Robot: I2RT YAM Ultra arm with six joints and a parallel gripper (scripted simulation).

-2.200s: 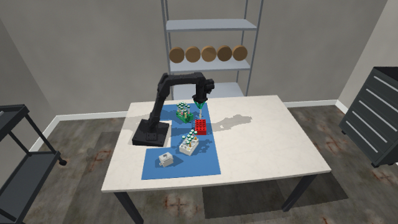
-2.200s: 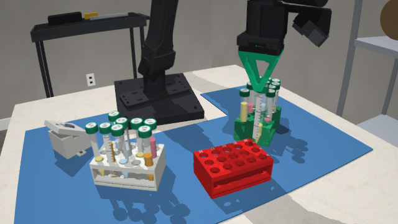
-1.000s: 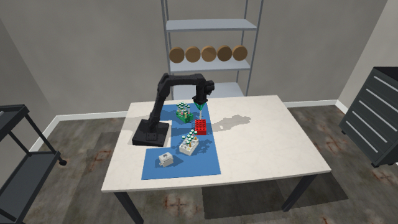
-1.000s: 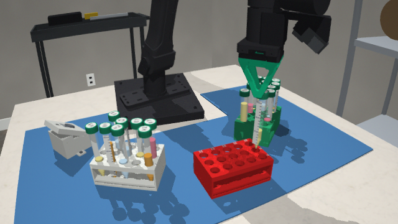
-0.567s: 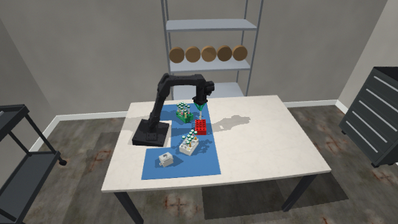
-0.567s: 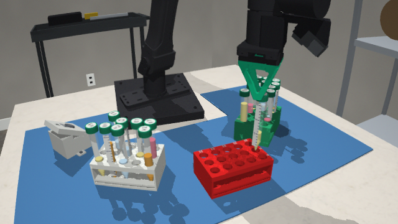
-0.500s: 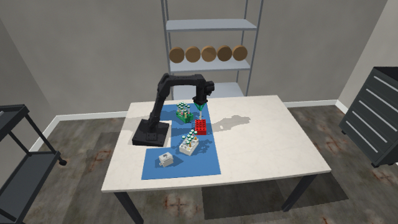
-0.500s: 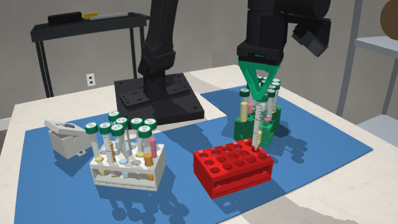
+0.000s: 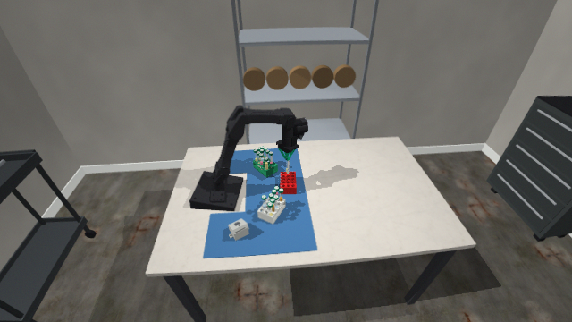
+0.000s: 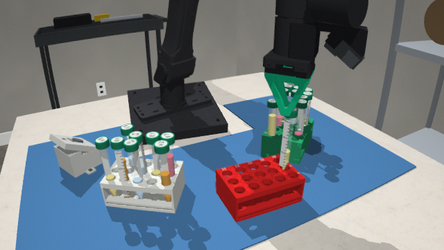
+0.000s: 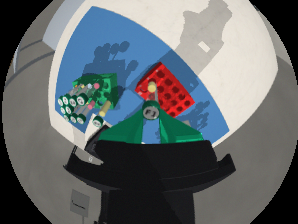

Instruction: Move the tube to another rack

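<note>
My gripper (image 10: 288, 112) (image 9: 287, 156) (image 11: 151, 112) is shut on a 15 mL tube (image 10: 286, 142) (image 9: 289, 166) with a yellow tip, gripped just below its cap and held upright. The tube's tip hangs low over the far right corner of the red rack QR (image 10: 263, 194) (image 9: 289, 183) (image 11: 168, 90). I cannot tell whether the tip touches it. The green rack RA (image 10: 274, 147) (image 9: 261, 169) (image 11: 87, 96) stands just behind, holding several capped tubes. The white rack RB (image 10: 177, 187) (image 9: 273, 218) stands to the left in the exterior view, with several tubes in it.
The grey DONE button box (image 10: 71, 157) (image 9: 238, 228) stands to the left of the white rack in the exterior view. All racks stand on the blue mat (image 10: 347, 163) (image 9: 268, 239). The arm's black base (image 10: 177, 111) (image 9: 217, 192) sits at the mat's edge.
</note>
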